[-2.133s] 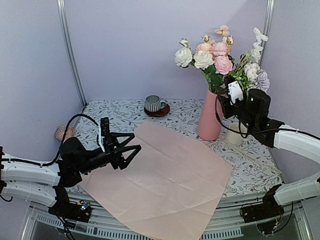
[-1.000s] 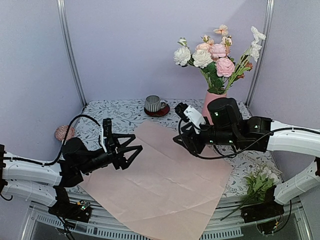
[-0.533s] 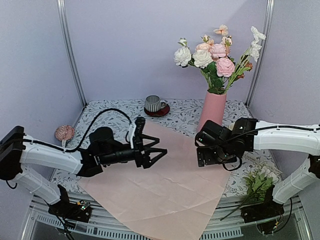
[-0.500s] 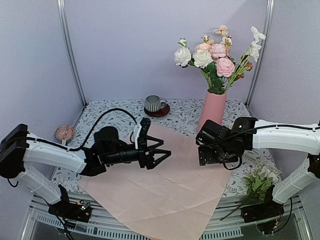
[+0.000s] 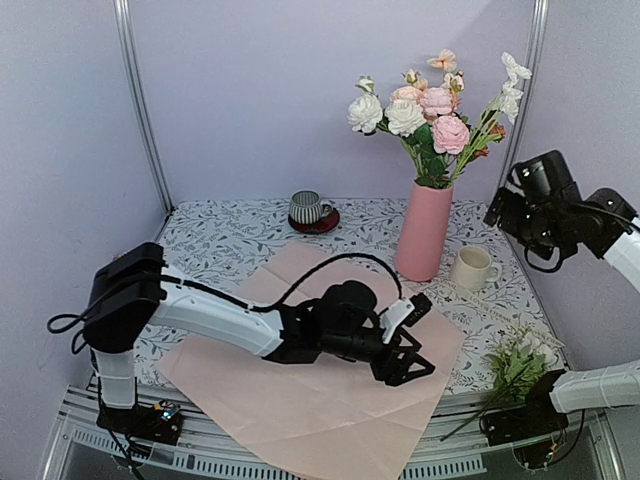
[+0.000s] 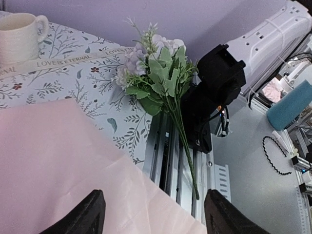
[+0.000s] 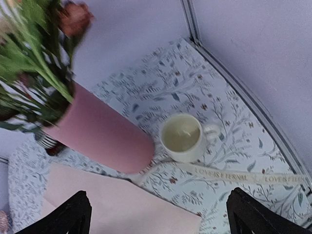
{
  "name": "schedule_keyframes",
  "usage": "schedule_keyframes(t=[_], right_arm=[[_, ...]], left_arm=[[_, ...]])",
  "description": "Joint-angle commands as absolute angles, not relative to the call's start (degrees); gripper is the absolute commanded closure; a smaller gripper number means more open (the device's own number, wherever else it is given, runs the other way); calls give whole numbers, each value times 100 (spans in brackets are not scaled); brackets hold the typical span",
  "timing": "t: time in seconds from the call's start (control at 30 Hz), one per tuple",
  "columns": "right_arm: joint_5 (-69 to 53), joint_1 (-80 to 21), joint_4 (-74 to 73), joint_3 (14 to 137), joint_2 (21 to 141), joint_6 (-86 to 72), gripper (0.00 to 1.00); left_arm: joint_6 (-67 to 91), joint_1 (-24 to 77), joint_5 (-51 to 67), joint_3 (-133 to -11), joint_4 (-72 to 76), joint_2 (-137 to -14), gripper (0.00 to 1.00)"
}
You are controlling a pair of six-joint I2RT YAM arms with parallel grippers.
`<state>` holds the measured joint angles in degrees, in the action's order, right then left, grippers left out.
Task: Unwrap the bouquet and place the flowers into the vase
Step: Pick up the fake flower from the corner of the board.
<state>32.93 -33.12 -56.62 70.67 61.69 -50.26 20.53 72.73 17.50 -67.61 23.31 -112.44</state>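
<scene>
The tall pink vase [image 5: 423, 232] stands at the back right with most of the flowers [image 5: 430, 100] upright in it. A loose bunch of flowers [image 5: 515, 365] lies at the table's front right edge, stems hanging over the rail. The pale pink paper [image 5: 320, 400] lies flat and unfolded. My left gripper [image 5: 410, 368] is open over the paper's right corner. In the left wrist view the loose bunch [image 6: 156, 73] lies ahead of the open, empty left gripper [image 6: 156, 219]. My right gripper [image 7: 161, 217] hangs open and empty high to the right of the vase [image 7: 102, 131].
A cream mug [image 5: 470, 268] stands right of the vase, with the cream ribbon [image 5: 490, 305] lying in front of it. A striped cup on a red saucer [image 5: 310, 210] sits at the back. The right arm's base [image 6: 219, 83] stands just in front of the loose bunch.
My left arm has swept right across the paper to its right corner. My right arm has pulled back from the paper and risen to the far right, its jaws now wide.
</scene>
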Motion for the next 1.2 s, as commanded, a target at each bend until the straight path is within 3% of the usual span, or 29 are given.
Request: schedule_keyframes(t=[0.0,0.17,0.43,0.67,0.93,1.17], right_arm=[[3511,-3243,-5036,7968,6065,-3850,1],[3547,-3244,-5067,8656,6319,-3451,1],[3530,-3248,-4843,8679,6327,-3347,1],[3601,-3246,-4762,8666,6299,-3310,1],[3594,-3243,-4659,8709,6298,-3226,1],[3599,-3243,-4639,8710,6304,-3232,1]], left_arm=[[1907,7483,1959,-7822,1571,-12113,31],[1880,7508,2213,-9087,924,-12963,34],[1834,7512,2736,-11147,-480,-14400,43],[1732,7594,3441,-11944,-723,-14978,57],[1530,7791,4052,-13411,-1503,-15836,59],[1591,7804,4102,-13435,-1540,-15903,65]])
